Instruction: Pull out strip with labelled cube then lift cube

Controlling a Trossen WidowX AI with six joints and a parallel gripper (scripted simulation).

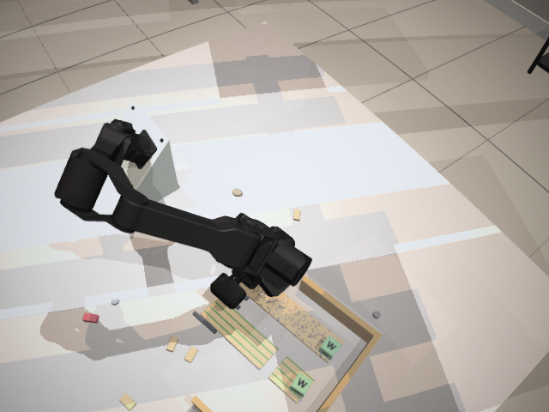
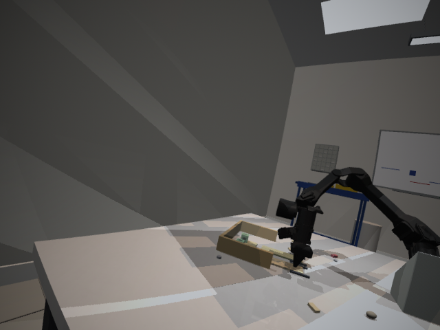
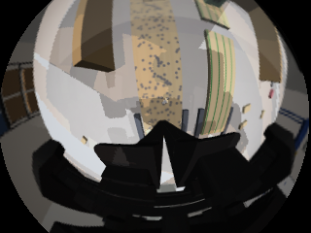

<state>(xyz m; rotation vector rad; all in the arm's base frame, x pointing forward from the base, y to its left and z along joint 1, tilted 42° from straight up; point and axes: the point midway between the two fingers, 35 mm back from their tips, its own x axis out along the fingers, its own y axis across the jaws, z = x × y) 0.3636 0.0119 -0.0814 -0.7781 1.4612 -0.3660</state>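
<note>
A speckled tan strip lies unbroken where it shows; its near end is partly hidden by the arm in the top view. A green cube marked W sits on its far end. A green-striped strip lies beside it, parted by a gap from a short striped piece, which carries another green W cube. My gripper is shut and empty, pointing down by the near end of the speckled strip. Its fingertips are hidden in the top view.
A wooden-walled frame surrounds the strips' far parts. Dark bars flank the near ends. Small tan blocks, a red block, a stone and a grey disc lie around.
</note>
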